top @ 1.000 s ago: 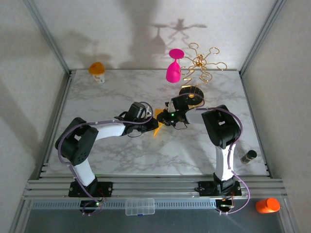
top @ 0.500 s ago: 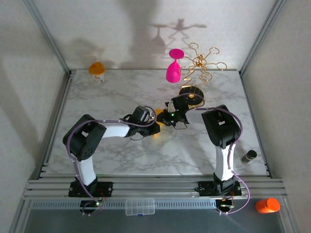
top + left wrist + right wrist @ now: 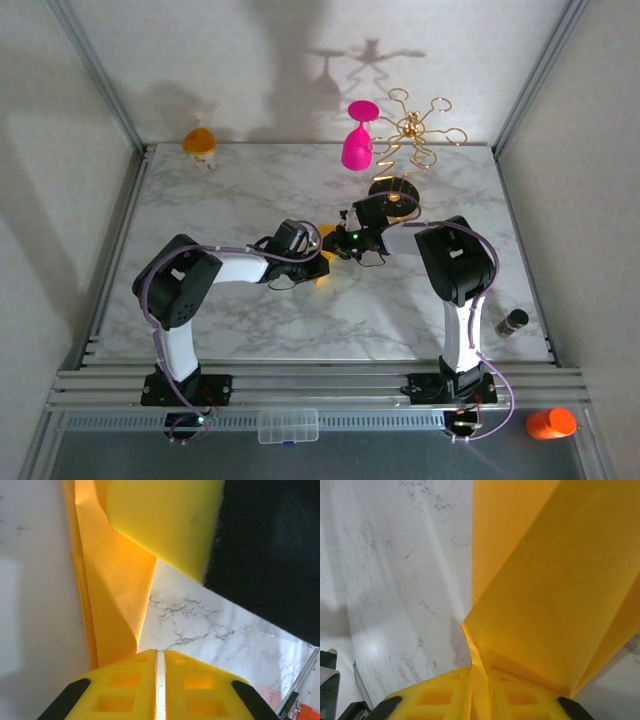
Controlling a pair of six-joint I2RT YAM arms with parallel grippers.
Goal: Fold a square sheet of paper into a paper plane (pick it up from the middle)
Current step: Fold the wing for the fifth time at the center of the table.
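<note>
The yellow-orange sheet of paper is folded into narrow layered flaps and lies near the table's middle, mostly hidden under the two grippers. My right gripper is shut on a pinched crease of the paper, which fans out ahead of it above the marble. My left gripper is shut with only a thin slit of marble showing between its fingers. The folded paper lies just ahead and left of it, beside a yellow finger of the right gripper. From above, the left gripper and right gripper meet tip to tip.
A pink goblet hangs on the gold rack, whose black base stands just behind the right gripper. An orange-topped white cup sits at the far left corner. A small dark bottle stands at the right edge.
The left arm has lowered its gripper over the folded paper and against the right gripper, covering most of the paper. The right gripper has kept its place and its grip.
</note>
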